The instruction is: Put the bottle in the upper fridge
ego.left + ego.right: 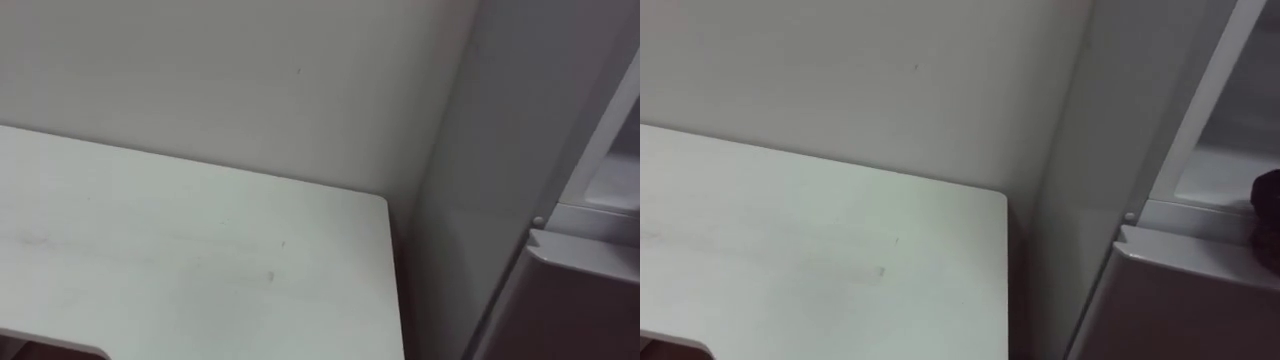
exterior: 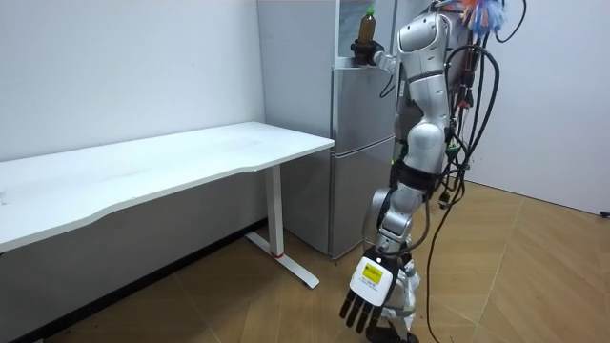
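One hand, the robot's right hand [image 2: 365, 51], is raised to the open upper compartment of the grey fridge [image 2: 357, 152]. Its fingers are curled round the base of a brown bottle [image 2: 368, 27] with a green cap. The bottle is held upright at the compartment's front edge, just above the top of the lower door. I see the left hand [image 2: 367, 297] hanging low near the wooden floor [image 2: 534, 267], fingers straight and slack, holding nothing. The robot stands upright facing the fridge. The fridge stands just beside the right end of a white desk [image 2: 191, 157], against a pale wall [image 1: 250, 80].
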`<state>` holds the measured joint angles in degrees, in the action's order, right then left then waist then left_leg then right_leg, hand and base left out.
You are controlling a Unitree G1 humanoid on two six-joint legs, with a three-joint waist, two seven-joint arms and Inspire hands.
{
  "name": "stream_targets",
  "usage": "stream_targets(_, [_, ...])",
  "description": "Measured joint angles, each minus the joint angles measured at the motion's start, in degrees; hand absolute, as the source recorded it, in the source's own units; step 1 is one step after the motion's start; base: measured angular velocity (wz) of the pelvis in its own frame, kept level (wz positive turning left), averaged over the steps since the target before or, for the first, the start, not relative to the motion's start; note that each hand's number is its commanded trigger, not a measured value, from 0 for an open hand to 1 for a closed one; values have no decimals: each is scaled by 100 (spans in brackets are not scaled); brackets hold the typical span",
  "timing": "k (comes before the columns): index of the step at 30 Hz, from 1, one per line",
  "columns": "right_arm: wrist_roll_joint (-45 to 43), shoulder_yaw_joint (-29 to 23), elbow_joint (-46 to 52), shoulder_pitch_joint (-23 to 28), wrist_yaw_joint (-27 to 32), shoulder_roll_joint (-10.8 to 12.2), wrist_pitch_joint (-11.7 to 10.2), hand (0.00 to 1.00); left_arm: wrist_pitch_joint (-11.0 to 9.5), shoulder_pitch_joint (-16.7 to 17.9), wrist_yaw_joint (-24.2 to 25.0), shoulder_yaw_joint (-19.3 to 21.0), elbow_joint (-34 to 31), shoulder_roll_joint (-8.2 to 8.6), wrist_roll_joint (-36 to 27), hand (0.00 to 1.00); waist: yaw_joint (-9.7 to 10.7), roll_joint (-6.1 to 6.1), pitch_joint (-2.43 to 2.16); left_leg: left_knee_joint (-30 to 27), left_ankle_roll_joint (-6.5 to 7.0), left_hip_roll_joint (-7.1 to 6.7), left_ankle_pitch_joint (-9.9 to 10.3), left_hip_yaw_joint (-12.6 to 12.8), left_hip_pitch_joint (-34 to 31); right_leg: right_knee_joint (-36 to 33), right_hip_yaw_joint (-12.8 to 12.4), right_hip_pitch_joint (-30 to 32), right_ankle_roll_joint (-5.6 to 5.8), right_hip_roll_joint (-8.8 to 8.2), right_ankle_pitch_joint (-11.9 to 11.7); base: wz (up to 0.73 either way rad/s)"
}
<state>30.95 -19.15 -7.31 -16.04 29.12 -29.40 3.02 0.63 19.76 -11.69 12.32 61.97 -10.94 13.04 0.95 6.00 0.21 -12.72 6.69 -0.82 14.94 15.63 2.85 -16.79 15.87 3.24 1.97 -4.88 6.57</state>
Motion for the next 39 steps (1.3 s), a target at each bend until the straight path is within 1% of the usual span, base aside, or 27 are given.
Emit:
stream_targets(3, [1,7,-67,-165,44,-96,0,100,1,8,-1,-1,-3,1,0,0,-25,2,-5,-9,-1,0,-1,-2,-2,3,1,-4,0,0,0,0])
stream_targets(8, [14,10,-85,-334,69,-249,0,100,-4,9,-4,3,-7,0,-4,0,-88,41,-22,-16,-1,0,-1,-20,15,8,9,-38,0,-1,0,1])
stream_targets(11, [13,12,-89,-441,71,-261,0,100,-1,19,-6,16,-4,-1,-4,0,-112,110,-23,-25,-1,0,-1,-36,9,1,21,-41,1,-9,2,2])
stream_targets(13, [1,13,-98,-550,71,-261,0,100,1,14,-6,16,-4,-2,2,0,-109,147,-40,-54,1,0,2,-68,-29,4,147,-41,1,-13,2,7])
stream_targets(16, [2,16,-99,-684,82,-264,0,100,7,15,-6,26,-3,-8,1,0,-118,172,-45,-63,3,0,3,-96,-29,4,195,-58,1,-21,1,5])
stream_targets(20, [7,61,-122,-906,78,-287,-1,100,11,14,-7,26,0,-33,-1,0,-116,168,-42,-78,3,0,3,-171,-27,7,198,-91,1,-21,2,10])
stream_targets(21, [19,114,-188,-1013,73,-320,-3,100,11,13,-8,26,3,-37,-1,0,-114,163,-38,-81,3,0,3,-178,-26,9,215,-97,1,-23,2,6])
stream_targets(22, [23,213,-266,-1063,66,-409,-18,100,10,11,-14,26,2,-42,-1,0,-117,158,-35,-83,3,0,3,-190,-27,13,243,-105,1,-25,2,5])
stream_targets(25, [43,232,-409,-1105,19,-472,-54,100,11,18,-30,36,1,-49,1,0,-137,157,-33,-83,3,1,3,-213,-31,15,292,-118,1,-27,2,4])
stream_targets(29, [285,298,-686,-1176,-71,-471,-54,100,35,13,-32,39,-4,-26,-1,0,-169,139,-26,-82,3,1,3,-217,-33,24,286,-118,1,-26,2,0])
stream_targets(32, [464,304,-818,-1176,-64,-472,-53,100,80,14,-32,62,-6,-21,0,0,-264,99,-22,-80,3,1,3,-217,-37,22,361,-113,-2,-35,5,0])
stream_targets(33, [476,325,-884,-1176,-25,-472,-54,100,83,15,-32,64,-6,-29,0,0,-303,89,-22,-80,2,1,3,-217,-42,23,432,-109,-9,-60,9,0])
stream_targets(34, [490,359,-967,-1176,-10,-472,-54,100,109,25,-32,65,-5,-27,0,0,-317,72,-31,-80,2,1,3,-218,-46,24,484,-109,-14,-92,13,0])
stream_targets(37, [516,530,-1214,-1176,43,-471,-53,100,196,62,-32,62,-5,-29,-9,0,-336,27,-56,-79,1,0,2,-236,-46,21,563,-121,-16,-101,16,3])
stream_targets(38, [521,562,-1269,-1176,44,-471,-60,100,196,71,-32,62,-2,-32,-4,0,-354,20,-58,-78,1,0,1,-237,-40,21,565,-129,-16,-102,16,0])
stream_targets(39, [551,559,-1302,-1198,84,-508,-91,100,198,93,-36,59,-3,-35,-4,0,-414,9,-57,-71,0,0,1,-237,-25,19,577,-149,-16,-102,20,6])
